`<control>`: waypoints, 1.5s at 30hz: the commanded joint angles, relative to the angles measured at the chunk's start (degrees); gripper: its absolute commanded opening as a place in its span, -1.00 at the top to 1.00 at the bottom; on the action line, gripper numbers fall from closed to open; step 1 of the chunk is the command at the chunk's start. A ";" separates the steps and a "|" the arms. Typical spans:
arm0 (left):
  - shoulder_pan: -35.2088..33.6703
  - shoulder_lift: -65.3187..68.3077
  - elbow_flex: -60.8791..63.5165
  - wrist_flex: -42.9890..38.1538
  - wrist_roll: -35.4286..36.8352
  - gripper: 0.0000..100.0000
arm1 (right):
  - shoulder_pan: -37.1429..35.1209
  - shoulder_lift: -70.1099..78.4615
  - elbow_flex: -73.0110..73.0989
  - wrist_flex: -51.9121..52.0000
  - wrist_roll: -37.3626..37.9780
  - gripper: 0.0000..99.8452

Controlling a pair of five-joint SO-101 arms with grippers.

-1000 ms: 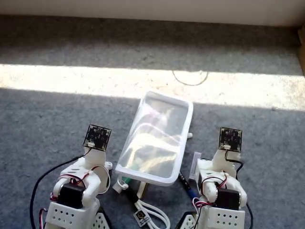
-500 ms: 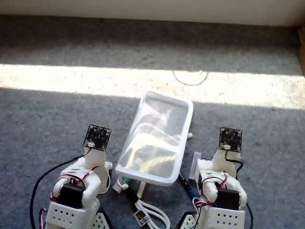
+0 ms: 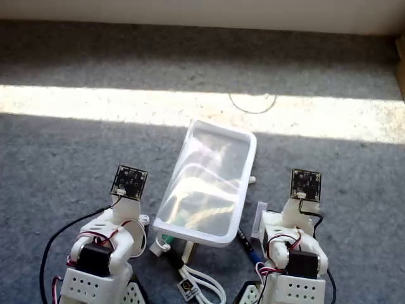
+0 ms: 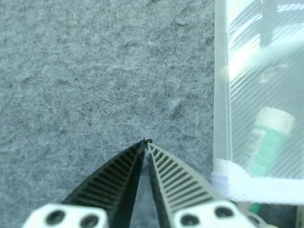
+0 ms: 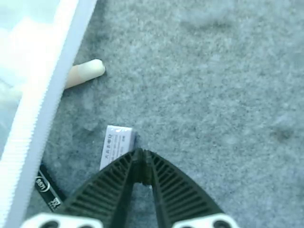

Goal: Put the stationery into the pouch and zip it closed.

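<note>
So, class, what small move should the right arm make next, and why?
Probably open the shut right gripper and lower it onto the small white block lying just ahead of it, beside the pouch: the block sits loose on the carpet, closest to reach.

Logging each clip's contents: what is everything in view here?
pouch: one, translucent white, mid-table between the arms
tube: one, green with a white cap, seen through the pouch's near corner
pen: one, black, beside the pouch's near end
eraser: one, white, by the right gripper's tips
stick: one, cream, poking from the pouch's edge
cable: one, white, between the arm bases
wire loop: one, thin, sunlit strip
table: grey
left gripper: shut, beside the pouch
right gripper: shut
</note>
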 commanded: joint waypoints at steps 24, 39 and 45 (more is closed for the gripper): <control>-0.40 -0.31 1.36 0.26 0.44 0.99 | 0.04 -0.48 -33.01 0.75 -7.12 0.99; -0.40 -0.31 1.36 0.26 0.44 0.99 | -17.54 11.91 -42.86 12.88 -12.57 0.99; -0.40 -0.31 1.36 0.26 0.44 0.99 | -26.24 22.37 -47.69 15.78 -12.22 0.99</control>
